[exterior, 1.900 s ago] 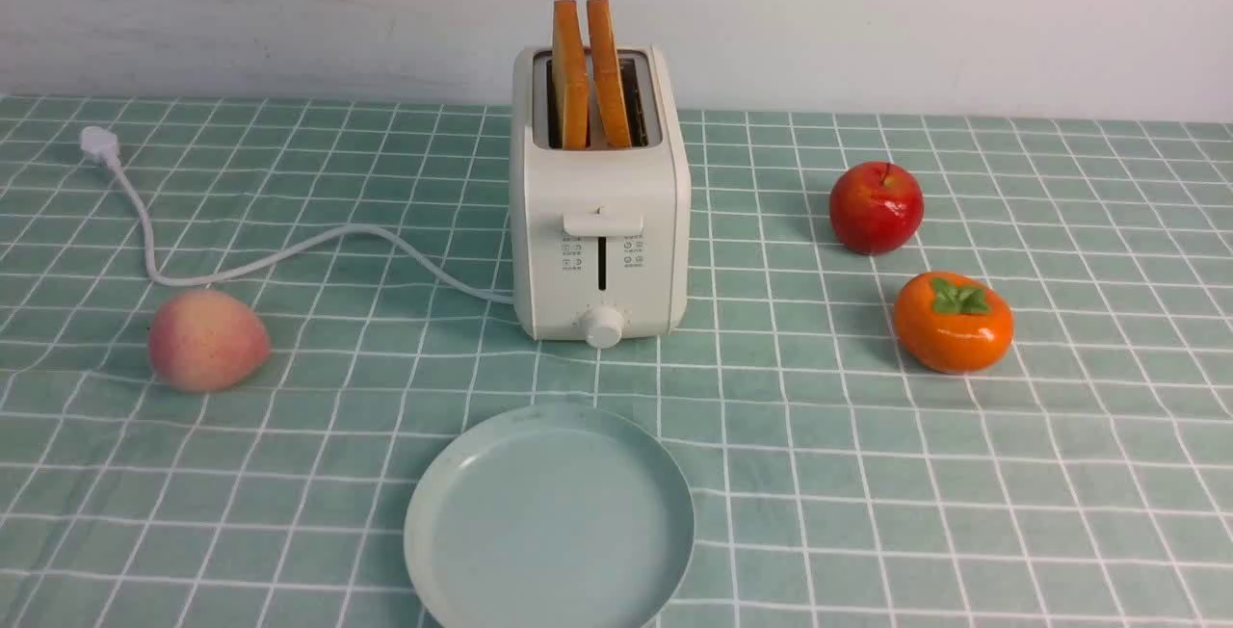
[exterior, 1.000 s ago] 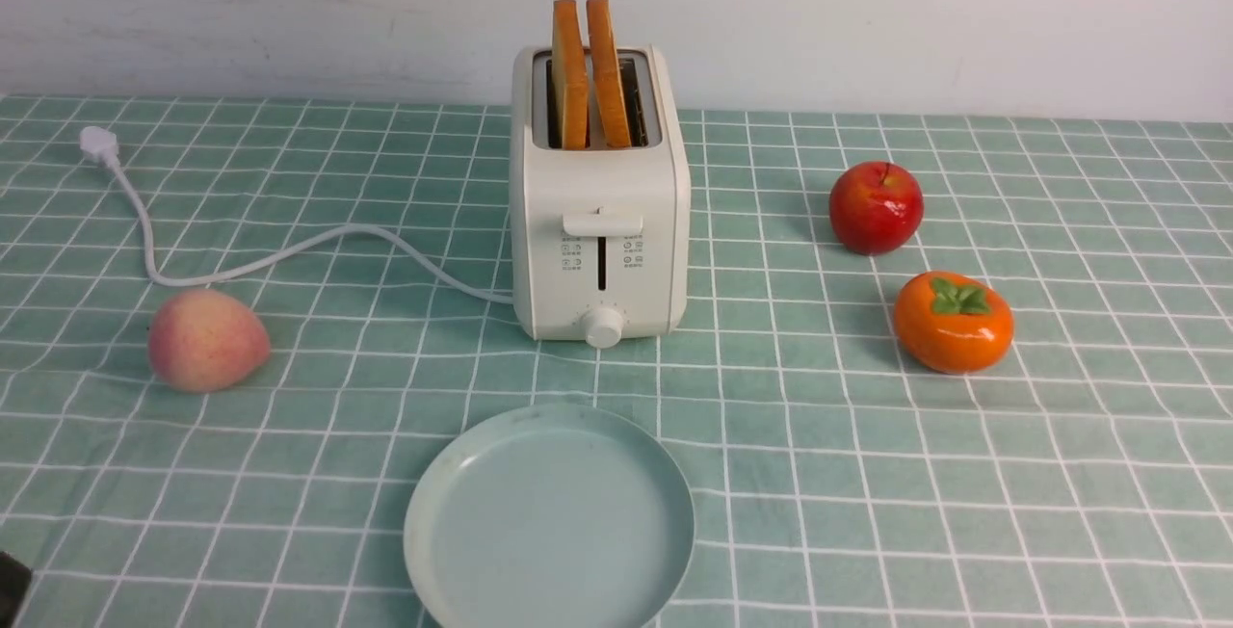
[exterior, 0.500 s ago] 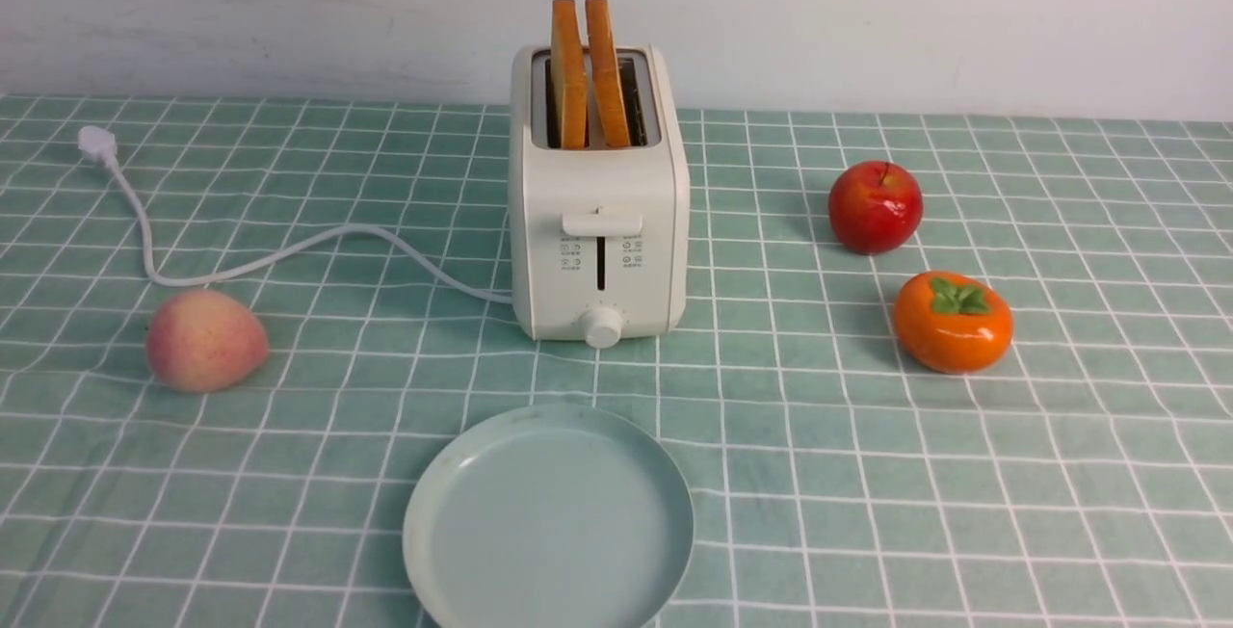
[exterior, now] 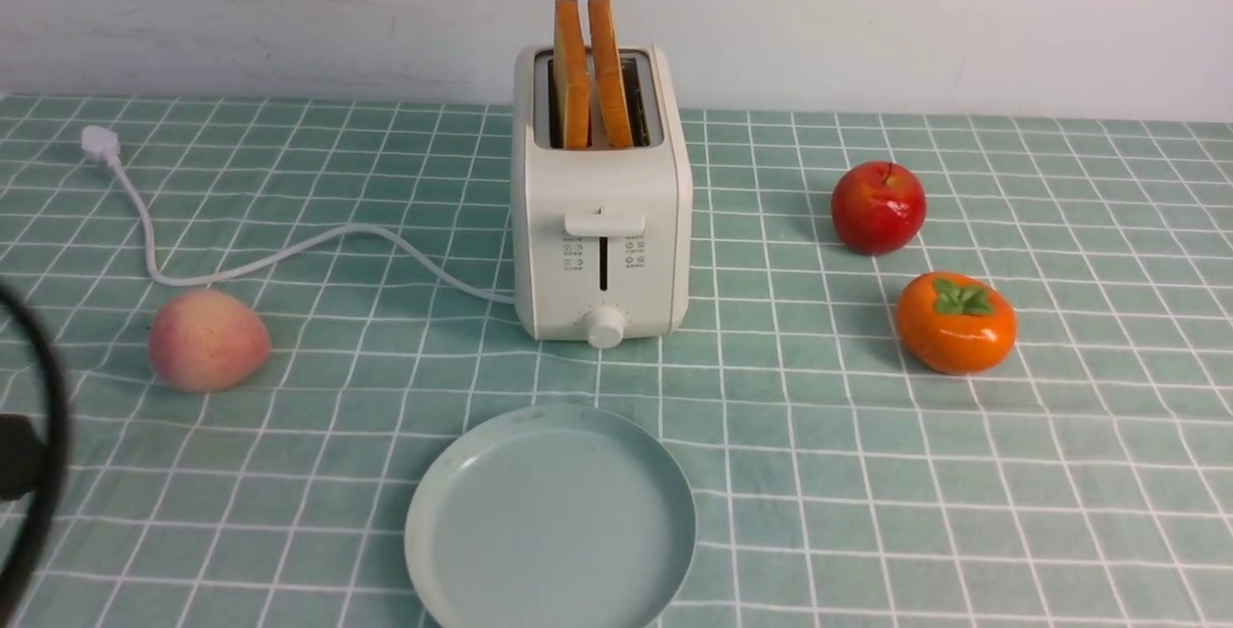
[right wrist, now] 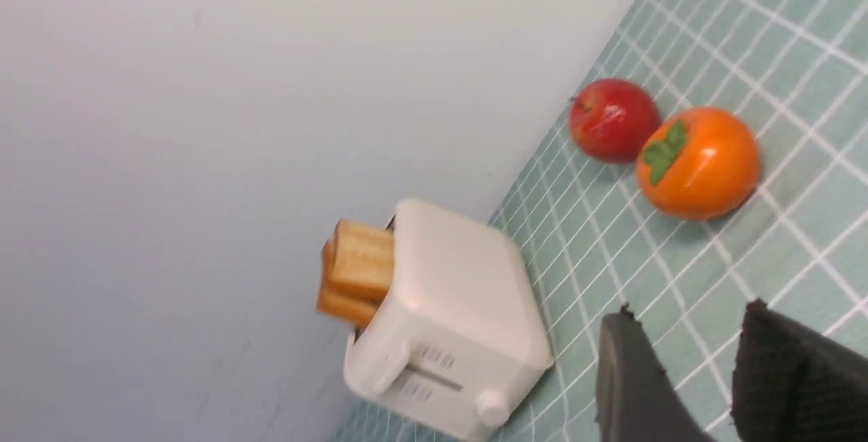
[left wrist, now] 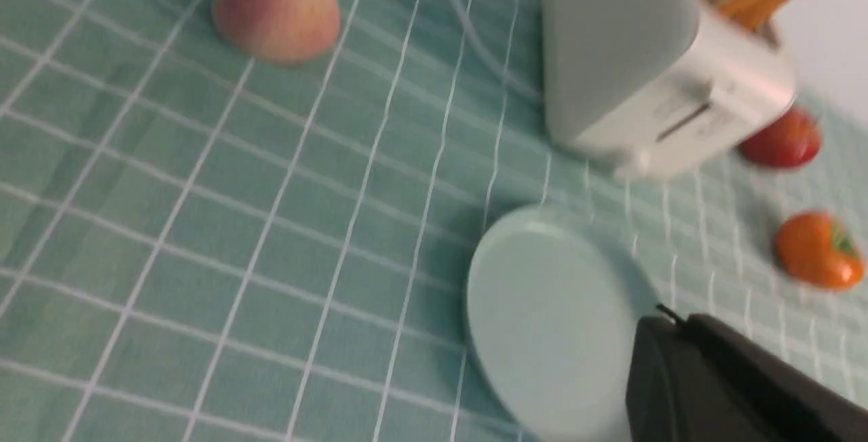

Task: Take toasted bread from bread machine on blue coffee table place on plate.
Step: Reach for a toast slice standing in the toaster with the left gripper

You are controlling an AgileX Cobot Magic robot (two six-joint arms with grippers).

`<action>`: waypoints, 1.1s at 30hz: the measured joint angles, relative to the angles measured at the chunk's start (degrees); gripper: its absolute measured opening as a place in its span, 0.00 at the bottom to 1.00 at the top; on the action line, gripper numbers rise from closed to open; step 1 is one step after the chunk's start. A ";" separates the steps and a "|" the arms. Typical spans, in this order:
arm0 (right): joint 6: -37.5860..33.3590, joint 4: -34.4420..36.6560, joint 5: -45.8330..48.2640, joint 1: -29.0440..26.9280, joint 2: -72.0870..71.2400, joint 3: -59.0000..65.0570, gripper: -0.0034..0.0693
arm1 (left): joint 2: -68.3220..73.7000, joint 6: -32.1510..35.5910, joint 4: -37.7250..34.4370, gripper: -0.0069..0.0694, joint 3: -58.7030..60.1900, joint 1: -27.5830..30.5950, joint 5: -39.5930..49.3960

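Tabletop (exterior: pixel 867 474), one: pale teal cloth with a white grid, running back to a plain white wall (exterior: pixel 963 12).

Toaster (exterior: pixel 602 214), one: cream-white, two slots, upright at the middle of the table toward the wall. Its lever, printed icons and one round knob face the robot.

Toast, two slices: left slice (exterior: pixel 570 69) and right slice (exterior: pixel 608 69), one to a slot, standing on edge with their upper parts clear of the toaster's top (orange-brown crusts face the front view). Neither is gripped.

Plate (exterior: pixel 549 522), one: round, pale blue-green, low rim, flat on the cloth in front of the toaster, near it but not touching.

Cord (exterior: pixel 289 252), one: white, leaving the toaster's left side and curving across the cloth to a plug (exterior: pixel 99 143) lying at the far left.

Fruit, three pieces: a peach (exterior: pixel 207 339) left of the toaster, near the cord's bend; a red apple (exterior: pixel 878 207) to the right; an orange persimmon (exterior: pixel 956 322) with a green top, nearer than the apple, the two apart.

Left gripper (left wrist: pixel 678 367), one: only a dark blurred piece shows in its wrist view, the jaws pressed together. A black cable loop (exterior: pixel 53 416) shows at the front view's left edge.

Right gripper (right wrist: pixel 688 320), one: two dark fingers (right wrist: pixel 624 374) spread, cloth visible between them, holding nothing.
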 joint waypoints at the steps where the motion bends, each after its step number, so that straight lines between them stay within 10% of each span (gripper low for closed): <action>1: -3.97 -1.19 4.89 0.38 1.28 -5.08 0.34 | 5.64 3.47 -1.20 0.07 -3.37 0.00 1.58; 12: -28.21 -5.85 41.43 0.69 31.17 -33.32 0.02 | 33.69 13.24 -5.72 0.07 -27.76 -3.08 0.30; 27: -30.77 -1.53 40.98 0.69 34.68 -34.07 0.04 | 65.76 13.59 2.04 0.08 -56.96 -16.94 -7.67; 33: -30.77 -1.53 40.98 0.69 34.68 -34.07 0.05 | 73.31 13.64 3.97 0.25 -62.24 -16.94 -12.73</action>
